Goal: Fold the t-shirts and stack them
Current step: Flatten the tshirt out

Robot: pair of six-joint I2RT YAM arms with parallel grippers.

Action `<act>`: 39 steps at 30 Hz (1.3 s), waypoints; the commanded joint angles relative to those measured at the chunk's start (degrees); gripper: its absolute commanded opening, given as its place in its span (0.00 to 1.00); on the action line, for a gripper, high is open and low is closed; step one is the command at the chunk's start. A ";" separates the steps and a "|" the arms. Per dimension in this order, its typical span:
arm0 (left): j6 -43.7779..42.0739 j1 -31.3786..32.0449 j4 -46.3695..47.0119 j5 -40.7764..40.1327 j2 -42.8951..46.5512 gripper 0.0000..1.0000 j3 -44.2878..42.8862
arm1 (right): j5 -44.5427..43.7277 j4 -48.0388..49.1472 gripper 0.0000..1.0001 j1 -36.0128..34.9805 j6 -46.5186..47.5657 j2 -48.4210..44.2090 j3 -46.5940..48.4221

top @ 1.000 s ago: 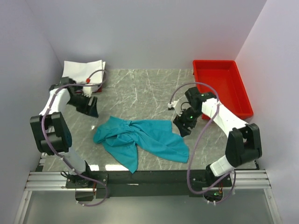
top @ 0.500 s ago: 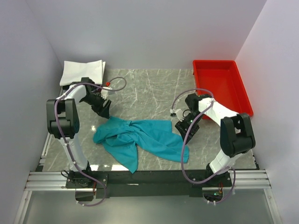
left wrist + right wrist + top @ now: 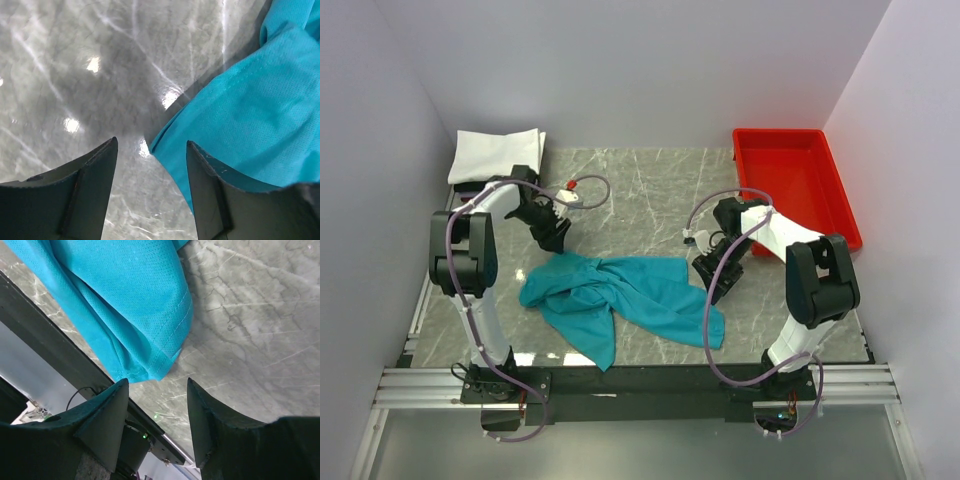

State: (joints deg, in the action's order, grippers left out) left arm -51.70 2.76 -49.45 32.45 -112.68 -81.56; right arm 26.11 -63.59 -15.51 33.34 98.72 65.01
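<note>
The teal shirt (image 3: 620, 300) lay crumpled and unfolded on the near half of the desk (image 3: 640, 195). Its long axis ran across the desk from left to right, dropping slightly toward the near right.

The left gripper (image 3: 553, 240) hung over the far left end of the shirt. In the left wrist view, a folded corner of the cloth (image 3: 250, 125) lay directly under the gap of the left gripper (image 3: 150, 150). The jaws stood moderately apart and held nothing.

The right gripper (image 3: 718, 282) hung over the right end. In the right wrist view, a hemmed corner of the shirt (image 3: 125, 305) lay just ahead of the gap of the right gripper (image 3: 156, 387). These jaws were also moderately apart and empty.

Each arm was therefore nearest to its own end of the garment, which suited a two-point pick-up and spread.

The cloth was a thin, fine-mesh knit with a stitched double hem. It was limp and bunched in twisted folds at the centre. The desk surface was hard, glossy grey marble pattern.

A white shirt (image 3: 498, 153) lay folded square at the far left corner. A red tray (image 3: 778, 134) of rigid plastic stood at the far right.
</note>
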 commanded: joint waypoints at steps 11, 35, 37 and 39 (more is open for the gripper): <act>-11.32 1.28 -2.32 -2.13 -0.08 0.29 4.83 | 0.53 4.17 0.59 -2.94 -5.65 4.63 2.93; -15.08 -10.94 -12.15 14.48 12.99 0.01 -5.03 | -6.87 4.10 0.53 2.67 -5.40 2.99 18.31; -20.35 -9.54 -13.03 14.58 20.09 0.01 -0.11 | -5.73 3.48 0.51 3.20 -2.94 1.66 17.08; -27.26 -8.13 -16.36 14.14 25.73 0.01 4.88 | -4.49 2.42 0.50 3.73 -1.88 1.48 16.81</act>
State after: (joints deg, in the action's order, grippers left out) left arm -66.13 -7.33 -58.87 42.72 -97.62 -81.10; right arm 18.94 -58.96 -12.16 27.40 103.20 82.39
